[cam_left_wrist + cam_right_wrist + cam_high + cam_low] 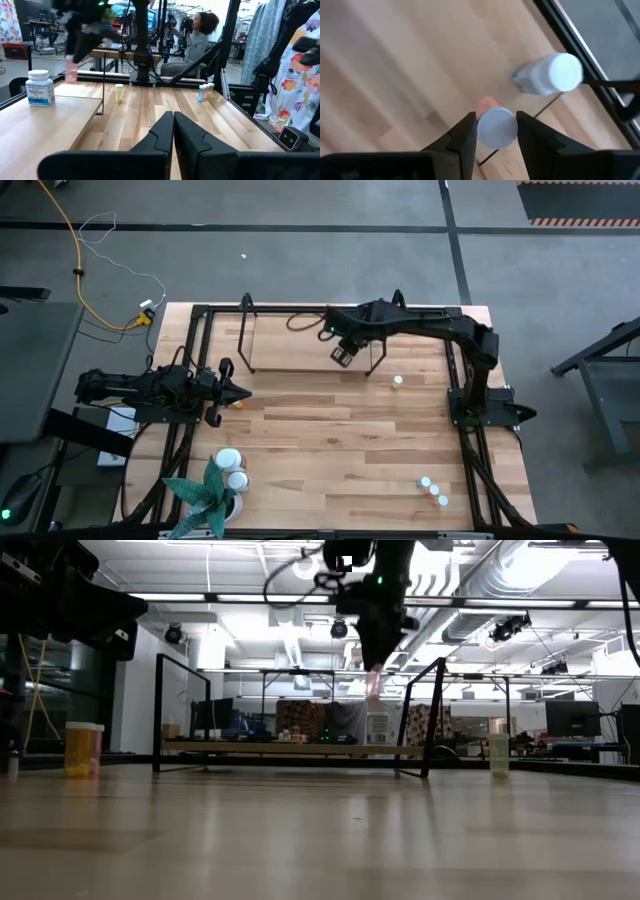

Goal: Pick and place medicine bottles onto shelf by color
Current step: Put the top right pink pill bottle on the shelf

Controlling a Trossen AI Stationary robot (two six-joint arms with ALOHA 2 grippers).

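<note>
Medicine bottles sit in several spots. One small pinkish bottle with a white cap (495, 127) is clamped between the fingers of the right gripper (343, 356), seen in the right wrist view at bottom centre of frame. In the high view that gripper hangs over the shelf (290, 348), upper centre of the frame, near the shelf's right black hoop. In the low view the same gripper (374, 675) is raised above the shelf board (290, 748) at mid frame, a pinkish bottle at its tip.

A larger white bottle (551, 75) stands on the shelf board just beyond the held one, right of centre in the right wrist view; the left wrist view shows it (40, 88) at mid left, with a blue label.

A small white-topped bottle (398, 381) stands on the table just right of the shelf. Three tiny bottles (433, 490) cluster at lower right of the high view, one with an orange body. Two white bottles (232, 468) stand at lower left beside the green plant (205, 495).

Left gripper (238, 392) rests at mid left of the high view, fingers together, nothing held; a small orange bottle (238, 404) sits just beside its tip. A seated person (192, 42) shows beyond the table in the left wrist view.
</note>
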